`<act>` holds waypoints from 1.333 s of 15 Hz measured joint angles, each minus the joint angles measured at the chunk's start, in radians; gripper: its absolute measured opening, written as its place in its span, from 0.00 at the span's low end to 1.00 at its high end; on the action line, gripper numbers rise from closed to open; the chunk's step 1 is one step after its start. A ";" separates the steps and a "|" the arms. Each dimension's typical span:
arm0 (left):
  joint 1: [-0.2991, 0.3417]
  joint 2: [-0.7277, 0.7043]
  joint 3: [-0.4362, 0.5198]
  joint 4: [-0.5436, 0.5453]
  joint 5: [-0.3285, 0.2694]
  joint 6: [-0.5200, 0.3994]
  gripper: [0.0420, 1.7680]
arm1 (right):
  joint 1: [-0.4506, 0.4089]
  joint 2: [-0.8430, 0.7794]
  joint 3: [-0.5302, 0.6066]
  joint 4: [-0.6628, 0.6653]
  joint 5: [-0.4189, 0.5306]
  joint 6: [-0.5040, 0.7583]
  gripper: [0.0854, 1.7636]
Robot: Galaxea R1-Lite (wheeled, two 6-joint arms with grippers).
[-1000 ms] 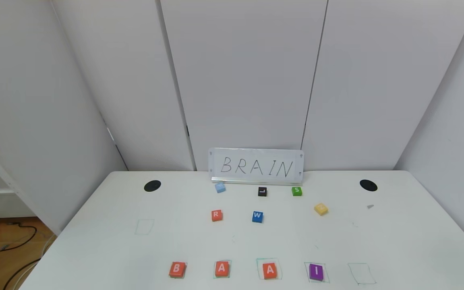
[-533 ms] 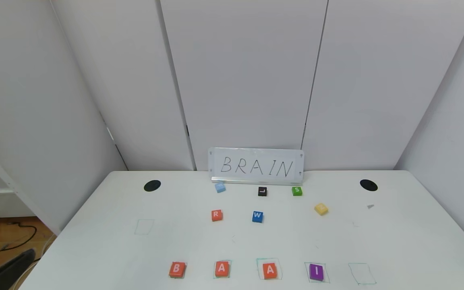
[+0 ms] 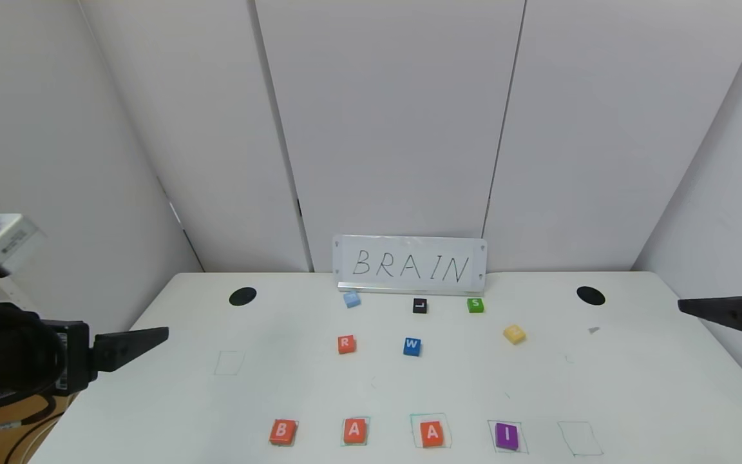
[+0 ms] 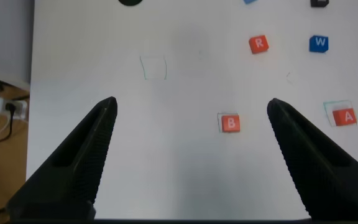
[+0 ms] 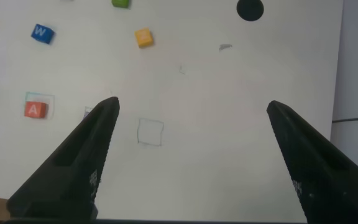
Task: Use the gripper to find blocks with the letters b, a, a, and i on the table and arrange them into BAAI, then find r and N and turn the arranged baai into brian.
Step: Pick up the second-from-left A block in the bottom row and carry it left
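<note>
Both arms have come into view since a second ago, when the head view showed none: my left tool point(image 3: 152, 336) now hangs over the tabletop's left edge and my right tool point(image 3: 690, 306) over its right edge, each spread wide and holding nothing.

Going largest first, the tabletop point(image 3: 635, 399) is white, with a BRAIN sign point(image 3: 409, 265) propped at its far edge. Along the near edge the blocks sit in a row: B point(image 3: 283, 431), A point(image 3: 355, 430), A point(image 3: 432, 432), I point(image 3: 507, 435), each on or by a drawn green square, with one empty square point(image 3: 579, 438) beyond the I toward the right edge. So I judge the BAAI stage done. The r point(image 3: 346, 344) lies mid-tabletop, just left of a blue W block point(image 3: 411, 346); the N point(image 3: 513, 334) is nearer the right edge, turned slightly askew.

These blocks look small, light and rigid, probably smooth-sided. I'd pinch each across two opposite flat sides, squaring the tool to them first; the skewed yellow one needs a wrist turn.

The yellow block's letter is too faint for me to read, so it may be the N but I can't confirm it. My right wrist view cuts off the leftmost blocks, and one finger covers the I block there.
</note>
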 joint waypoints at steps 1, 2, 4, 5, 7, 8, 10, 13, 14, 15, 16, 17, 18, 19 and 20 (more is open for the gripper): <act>-0.005 0.036 -0.038 0.087 0.004 -0.011 0.97 | 0.000 0.023 -0.010 0.002 -0.010 -0.007 0.97; -0.024 0.069 -0.083 0.167 0.022 -0.045 0.97 | 0.000 0.037 -0.014 0.007 -0.013 -0.008 0.97; -0.068 0.115 -0.160 0.279 0.056 -0.136 0.97 | 0.004 0.050 -0.016 0.015 -0.013 -0.008 0.97; -0.091 0.134 -0.192 0.330 0.063 -0.162 0.97 | 0.007 0.052 -0.017 0.027 -0.013 -0.009 0.97; -0.127 0.161 -0.246 0.418 0.063 -0.197 0.97 | 0.011 0.055 -0.021 0.037 -0.014 -0.009 0.97; -0.146 0.176 -0.272 0.452 0.064 -0.236 0.97 | 0.012 0.055 -0.022 0.038 -0.014 -0.008 0.97; -0.194 0.220 -0.331 0.510 0.063 -0.336 0.97 | 0.012 0.050 -0.024 0.037 -0.014 -0.009 0.97; -0.284 0.293 -0.401 0.557 0.065 -0.460 0.97 | 0.012 0.030 -0.025 0.037 -0.014 -0.011 0.97; -0.316 0.315 -0.413 0.560 0.068 -0.491 0.97 | 0.012 0.024 -0.025 0.037 -0.014 -0.011 0.97; -0.352 0.337 -0.420 0.560 0.079 -0.519 0.97 | 0.012 0.016 -0.024 0.037 -0.013 -0.011 0.97; -0.386 0.360 -0.423 0.556 0.099 -0.544 0.97 | 0.013 0.010 -0.023 0.037 -0.013 -0.011 0.97; -0.419 0.386 -0.425 0.551 0.134 -0.572 0.97 | 0.013 0.004 -0.021 0.038 -0.014 -0.012 0.97; -0.446 0.410 -0.428 0.546 0.162 -0.587 0.97 | 0.014 -0.001 -0.020 0.038 -0.014 -0.013 0.97; -0.467 0.430 -0.431 0.545 0.173 -0.592 0.97 | 0.014 -0.006 -0.019 0.038 -0.014 -0.013 0.97; -0.488 0.450 -0.439 0.543 0.179 -0.597 0.97 | 0.015 -0.013 -0.018 0.038 -0.014 -0.013 0.97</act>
